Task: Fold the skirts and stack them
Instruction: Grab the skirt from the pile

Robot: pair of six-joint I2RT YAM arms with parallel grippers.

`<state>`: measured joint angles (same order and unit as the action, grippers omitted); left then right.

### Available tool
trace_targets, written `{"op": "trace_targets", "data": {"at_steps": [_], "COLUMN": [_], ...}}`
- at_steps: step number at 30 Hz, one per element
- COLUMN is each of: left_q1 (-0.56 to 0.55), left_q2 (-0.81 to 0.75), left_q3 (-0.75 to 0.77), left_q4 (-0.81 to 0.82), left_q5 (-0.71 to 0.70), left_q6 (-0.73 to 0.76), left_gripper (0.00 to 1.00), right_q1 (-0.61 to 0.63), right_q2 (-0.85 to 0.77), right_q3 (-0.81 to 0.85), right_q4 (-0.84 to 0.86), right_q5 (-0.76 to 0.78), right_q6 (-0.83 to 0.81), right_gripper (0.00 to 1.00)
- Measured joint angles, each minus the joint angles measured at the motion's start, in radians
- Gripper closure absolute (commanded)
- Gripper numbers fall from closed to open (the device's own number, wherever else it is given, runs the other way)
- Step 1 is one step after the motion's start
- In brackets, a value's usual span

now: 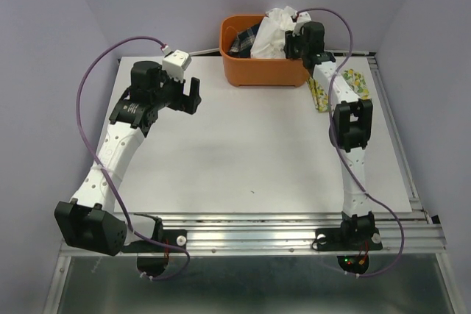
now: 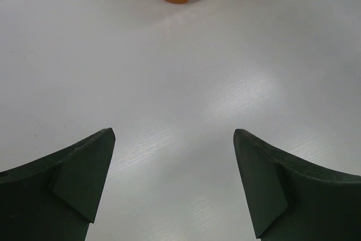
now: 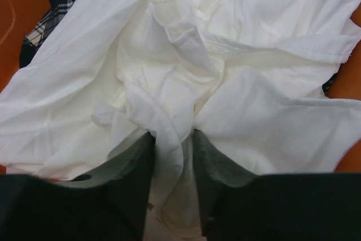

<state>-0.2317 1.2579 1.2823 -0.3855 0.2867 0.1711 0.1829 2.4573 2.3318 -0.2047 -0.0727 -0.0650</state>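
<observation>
Partly done: one skirt folded, nothing stacked

So far one folded skirt but no stack shows on the desk (image 1: pixel 243 152), so by my reading much of the work is left. The plain white skirt (image 3: pixel 254 117) lies crumpled in the orange basket (image 1: pixel 257 71) at the far edge. The right tool (image 3: pixel 172 139) reaches into the basket and is closing on a raised fold of that skirt, with cloth between its fingers. The lemon-print skirt (image 1: pixel 352 79) lies flat on the desk just right of the basket, partly under the right arm, and looks folded. The left tool (image 2: pixel 175 139) hangs released over bare desk, well apart from both garments and grasping nothing.

What is left, as I judge it: lift the white skirt out, spread and fold it, then stack it with the lemon one.

Count: two skirts, one basket, two tools. One dark plaid cloth (image 3: pixel 53 9) also sits in the basket beneath the white skirt; what garment it is I cannot tell.
</observation>
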Motion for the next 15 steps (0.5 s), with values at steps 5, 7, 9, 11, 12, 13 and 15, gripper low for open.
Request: {"op": "trace_targets", "data": {"at_steps": [5,7,9,11,12,13,15], "left_q1": [0.0,0.0,0.0,0.0,0.0,0.0,0.0], "left_q2": [0.0,0.0,0.0,0.0,0.0,0.0,0.001], "left_q3": [0.0,0.0,0.0,0.0,0.0,0.0,0.0], "left_q4": [0.0,0.0,0.0,0.0,0.0,0.0,0.0], "left_q5": [-0.003,-0.002,-0.003,-0.008,-0.01,-0.016,-0.029], "left_q6": [0.0,0.001,0.004,0.006,0.007,0.008,0.008], "left_gripper": [0.02,0.02,0.02,0.01,0.02,0.02,0.02], "right_q1": [0.0,0.0,0.0,0.0,0.0,0.0,0.0], "right_q2": [0.025,0.025,0.023,0.01,-0.006,-0.023,-0.068], "right_q3": [0.026,0.035,0.049,0.049,0.049,0.049,0.049], "right_q4": [0.007,0.007,0.019,0.037,0.051,0.068,0.105], "right_q5": [0.01,0.01,0.012,0.012,0.011,0.009,0.003], "right_q6": [-0.011,-0.012,-0.007,-0.001,0.006,0.013,0.032], "right_gripper": [0.99,0.99,0.99,0.99,0.99,0.99,0.99]}}
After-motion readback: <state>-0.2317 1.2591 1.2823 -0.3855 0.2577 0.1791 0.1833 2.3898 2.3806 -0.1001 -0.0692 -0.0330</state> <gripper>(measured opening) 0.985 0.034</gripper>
